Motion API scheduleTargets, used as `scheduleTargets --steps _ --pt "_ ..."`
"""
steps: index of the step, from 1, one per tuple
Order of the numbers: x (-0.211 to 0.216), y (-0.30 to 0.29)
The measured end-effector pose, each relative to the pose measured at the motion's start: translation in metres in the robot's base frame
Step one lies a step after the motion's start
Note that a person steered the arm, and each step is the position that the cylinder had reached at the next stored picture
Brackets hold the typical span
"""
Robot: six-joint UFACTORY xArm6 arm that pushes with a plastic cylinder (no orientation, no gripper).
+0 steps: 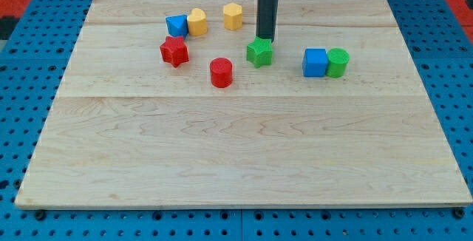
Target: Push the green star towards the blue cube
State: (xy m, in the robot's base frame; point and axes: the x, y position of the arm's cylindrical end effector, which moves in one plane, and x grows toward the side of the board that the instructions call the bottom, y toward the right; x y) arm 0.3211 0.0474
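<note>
The green star [259, 52] lies on the wooden board [244, 145] in its upper middle. My tip [264, 39] stands right at the star's top edge, touching or nearly touching it. The blue cube [315, 62] sits to the star's right, a gap apart, with a green cylinder [338, 62] pressed against its right side.
A red cylinder [221, 72] lies to the lower left of the star. A red star [174, 51] is further left. A blue block [176, 25], a yellow block [196, 21] beside it and another yellow block [233, 16] sit near the view's top.
</note>
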Motion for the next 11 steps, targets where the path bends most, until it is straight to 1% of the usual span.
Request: scheduleTargets --steps 2,3,4,6,8,10,11 --pt "-0.011 -0.023" --pt "-0.012 -0.043" --pt "-0.004 -0.046" --pt "0.018 -0.044" --pt "0.019 -0.029" --pt "0.038 -0.012" --pt "0.038 -0.006"
